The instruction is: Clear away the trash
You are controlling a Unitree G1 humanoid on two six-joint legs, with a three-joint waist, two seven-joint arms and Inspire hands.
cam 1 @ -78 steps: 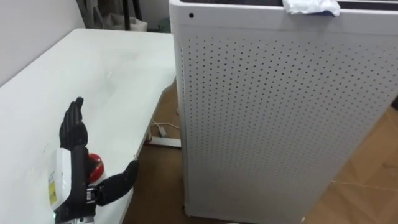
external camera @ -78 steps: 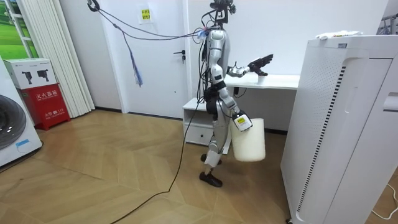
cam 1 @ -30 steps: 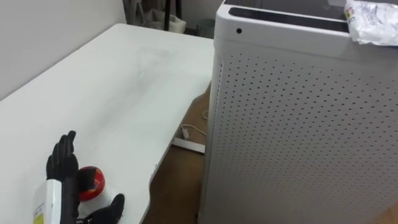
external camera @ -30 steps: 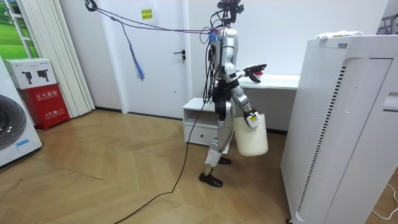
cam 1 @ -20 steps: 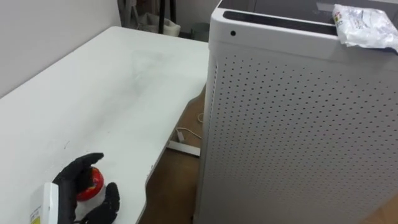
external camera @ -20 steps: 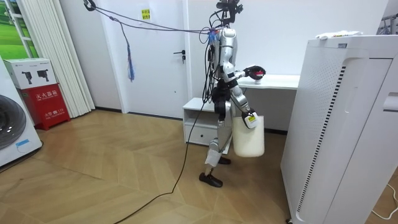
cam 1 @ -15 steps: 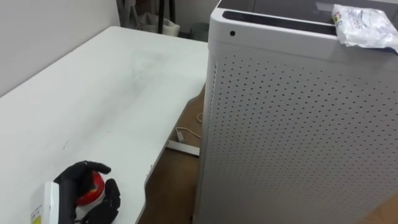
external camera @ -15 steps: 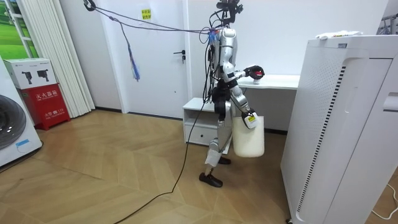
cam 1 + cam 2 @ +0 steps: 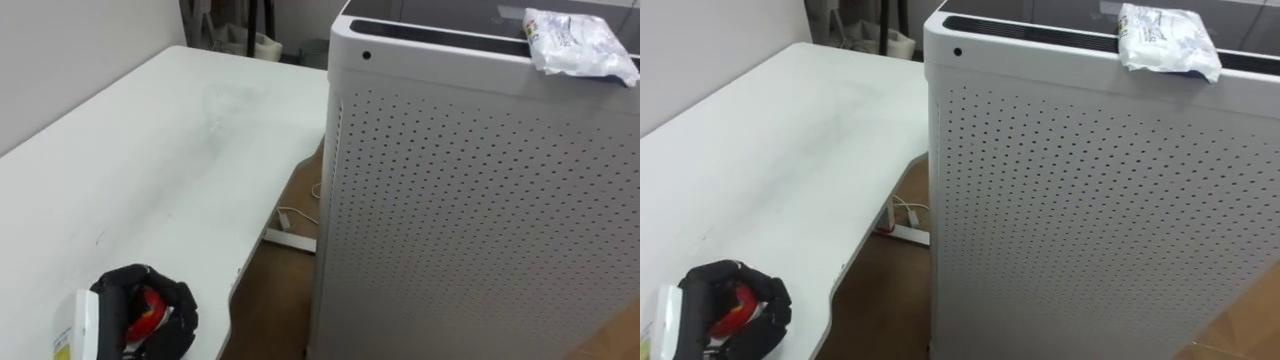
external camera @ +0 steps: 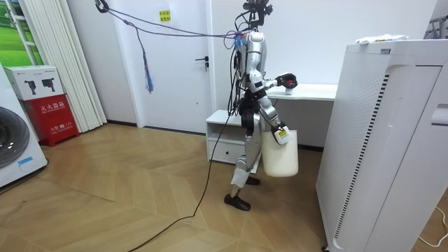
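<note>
The room was bright and evenly lit. The table carried a soft sheen, and the floor beneath its edge lay in shade.

A small red, roundish piece of garbage sits at the near edge of the white table, wrapped in the curled dark fingers of the left hand, with just a patch of red showing. A crumpled white wrapper lies on top of the tall perforated white unit, at its near edge.
</note>
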